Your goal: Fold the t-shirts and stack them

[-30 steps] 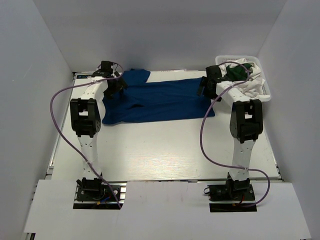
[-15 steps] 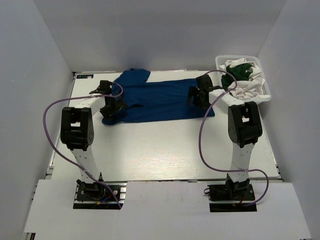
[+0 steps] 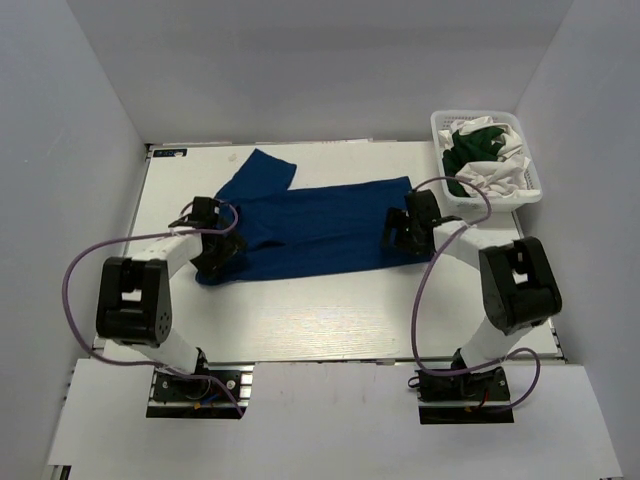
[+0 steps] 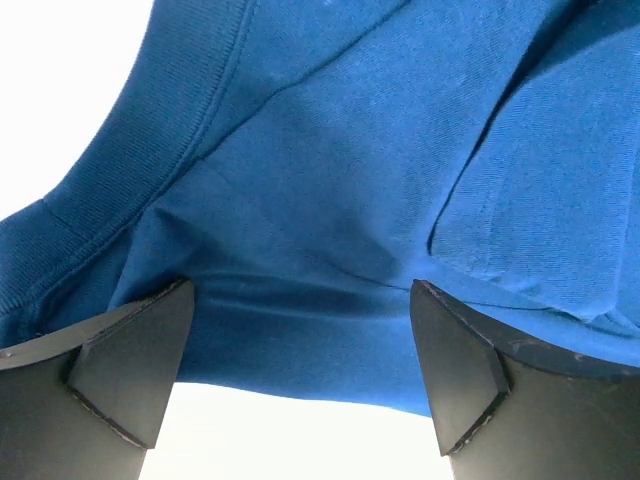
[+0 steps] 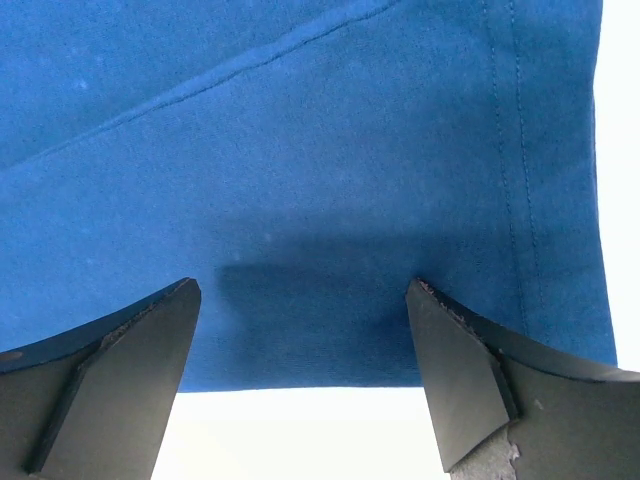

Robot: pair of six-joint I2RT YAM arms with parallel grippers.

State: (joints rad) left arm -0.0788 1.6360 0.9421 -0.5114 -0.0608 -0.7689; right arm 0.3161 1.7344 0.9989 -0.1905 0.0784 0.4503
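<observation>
Your left gripper (image 3: 214, 252) and right gripper (image 3: 400, 232) both press down with jaws spread wide on the near corners of the blue t-shirt (image 3: 310, 225), dragging it, still spread out, toward the front of the table (image 3: 320, 315). Farther back on the right, a white basket (image 3: 531, 172) holds a dark green t-shirt (image 3: 470, 150) and white t-shirts (image 3: 497, 180).

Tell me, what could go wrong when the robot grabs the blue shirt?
The left claw, open, presses on and drags bunched, creased cloth of the blue t-shirt, so it might pinch too many layers and fold crookedly. The right claw is open right at the shirt's near hem, so it could catch only the edge and let it slip. The sleeve sticks out at the far side and might bunch up.
</observation>
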